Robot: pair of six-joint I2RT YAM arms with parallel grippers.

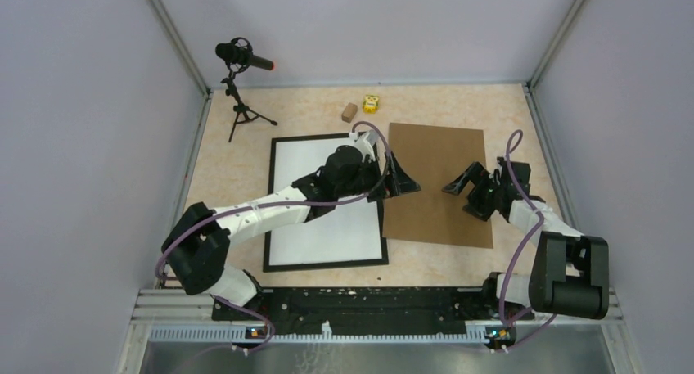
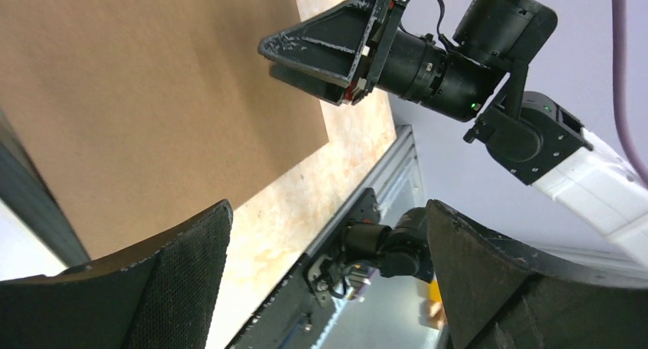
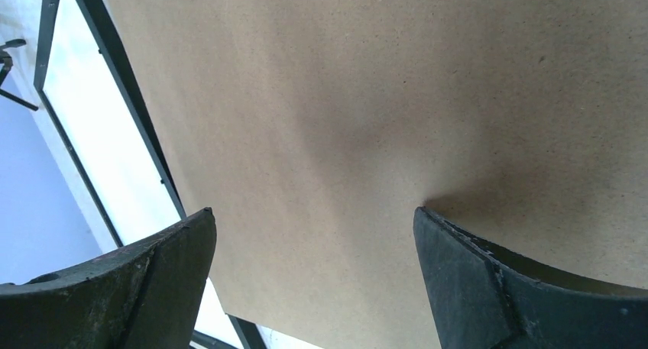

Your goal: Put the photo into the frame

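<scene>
- Frame (image 1: 327, 265): a thin black rectangle lying flat on the left half of the table (image 1: 245, 157), with its long sides running away from the arm bases.
- Photo (image 1: 327, 239): lies inside the frame with its plain white side up and fills the opening. No printed side is visible.
- Cardboard sheet (image 1: 438, 218): a brown rectangle lying flat just to the right of the frame. Its left edge runs along the frame's right bar. Whether the two overlap cannot be told.
- Left gripper (image 1: 394, 177): reaches across the photo and hangs over the seam between the frame and the cardboard. Its jaws are spread wide, and the left wrist view shows nothing between the fingers (image 2: 183, 273).
- Right gripper (image 1: 466, 192): sits over the right part of the cardboard and points toward the left gripper. The right wrist view shows its jaws spread, with only bare cardboard between the fingers (image 3: 153, 280). Contact with the sheet cannot be told.
- Microphone (image 1: 244, 57): stands on a small tripod at the far left corner of the table.
- Small brown block (image 1: 349, 110) and yellow object (image 1: 371, 104): rest near each other by the far edge, beyond the frame and apart from it.
</scene>
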